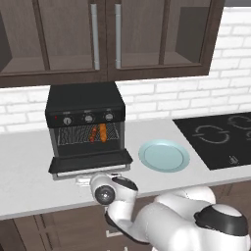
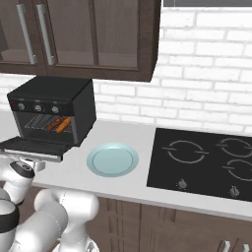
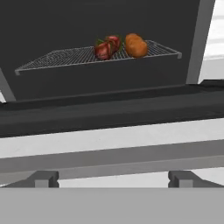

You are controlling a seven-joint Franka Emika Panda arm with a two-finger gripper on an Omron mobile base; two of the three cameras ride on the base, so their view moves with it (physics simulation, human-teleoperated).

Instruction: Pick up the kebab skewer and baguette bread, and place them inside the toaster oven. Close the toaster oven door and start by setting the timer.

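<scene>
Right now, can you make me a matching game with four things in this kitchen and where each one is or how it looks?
Things:
1. baguette bread
2. pale blue plate
3. toaster oven door
4. kebab skewer

Places or states:
A. folded down flat, open
B. on the counter between the oven and the stovetop, nothing on it
C. on the wire rack, the orange-brown one on the right
D. on the wire rack, the dark red one on the left

Pairs: 1-C, 2-B, 3-A, 4-D
</scene>
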